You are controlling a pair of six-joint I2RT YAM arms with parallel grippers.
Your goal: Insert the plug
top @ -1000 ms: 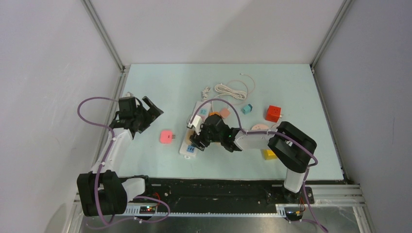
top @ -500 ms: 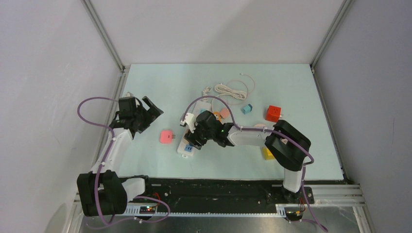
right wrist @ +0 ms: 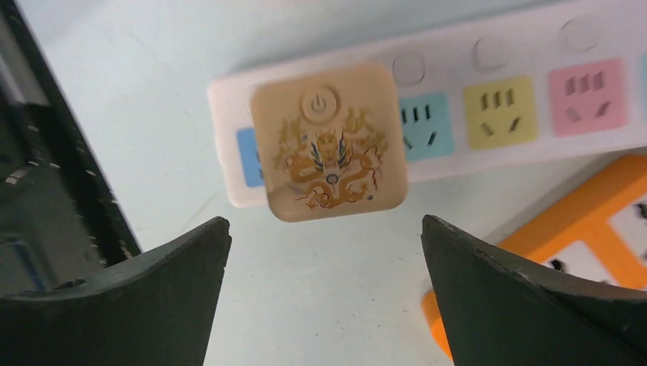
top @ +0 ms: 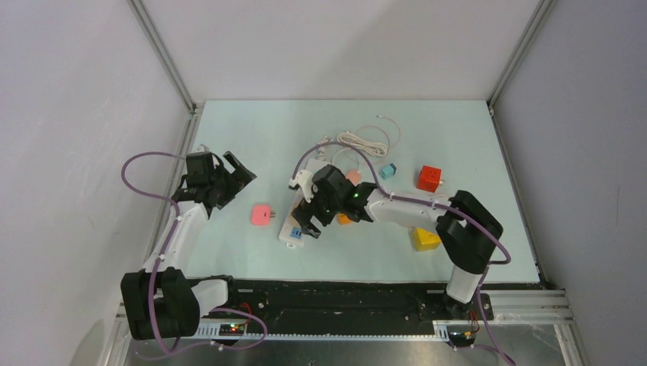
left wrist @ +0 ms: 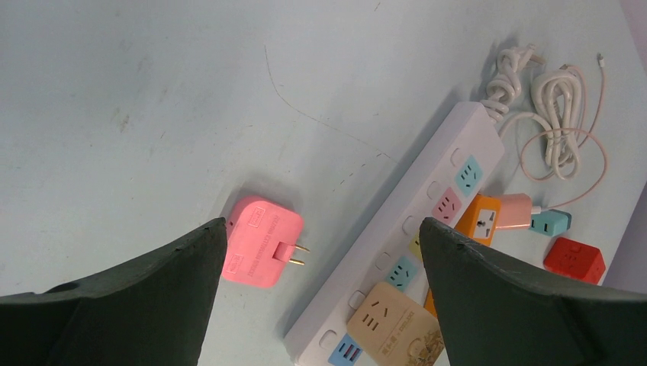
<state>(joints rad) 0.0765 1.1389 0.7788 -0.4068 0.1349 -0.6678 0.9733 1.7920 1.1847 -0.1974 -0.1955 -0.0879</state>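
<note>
Tan plug [right wrist: 329,141] sat on the strip [right wrist: 526,53], over the socket nearest the strip's near end, next to the blue USB block. Dragon face up, square to the strip body. Left wrist view agreed: the plug lay flat on the strip with no tilt I could make out. How deep the pins went was hidden under the plug body, so I couldn't confirm full seating.

Right gripper [right wrist: 322,225] hovered right above it, jaws wide apart, both fingers clear of the plug's sides, nothing held. Frame was a bit soft there.

Read: insertion looked done, or very nearly. What was left, I'd say: right arm clears away, maybe a press down if the plug wasn't fully home.

Left gripper [left wrist: 322,229] was also open and empty, parked well to the left of the strip, not involved.

Pink plug [left wrist: 259,252] lay loose on the table [top: 442,130] just left of the strip, pins pointing at it, not inserted. If the task meant that one, nothing was started on it. An orange adapter [left wrist: 482,221] lay against the strip's far side, on the table and not plugged in. The teal, yellow and pink sockets further up the strip were free.
</note>
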